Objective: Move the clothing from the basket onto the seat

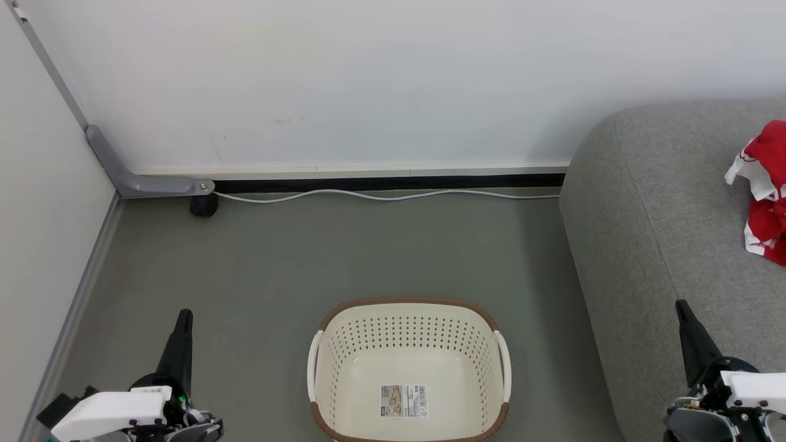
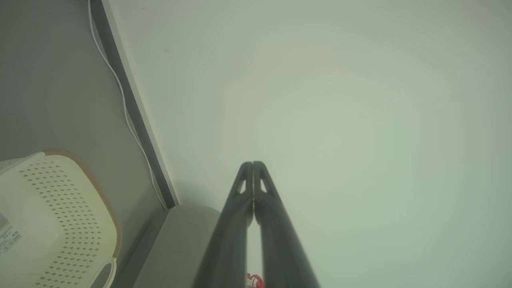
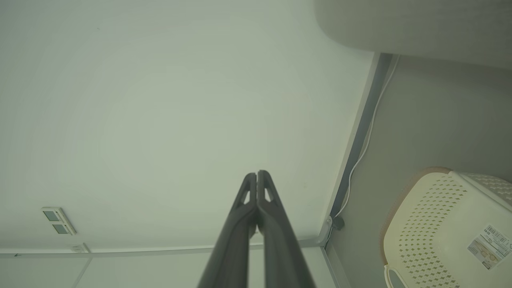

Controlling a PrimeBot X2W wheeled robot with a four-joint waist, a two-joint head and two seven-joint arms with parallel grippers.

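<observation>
Grey seat (image 1: 663, 233) holds clothing (image 1: 767, 190) beyond right pincer (image 1: 681, 307).

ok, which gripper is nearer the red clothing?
Right. The right gripper is at the seat, nearer the robot than the clothing; the left gripper is far off, left of the basket.

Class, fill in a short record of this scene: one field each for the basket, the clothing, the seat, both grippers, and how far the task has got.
basket: cream, perforated, on the floor; no clothing inside, barcode sticker on its bottom
clothing: red and white, crumpled on the seat
seat: grey couch, right of the basket
left gripper: shut, holding nothing, left of the basket
right gripper: shut, holding nothing, by the seat
task: doesn't look done yet
</observation>
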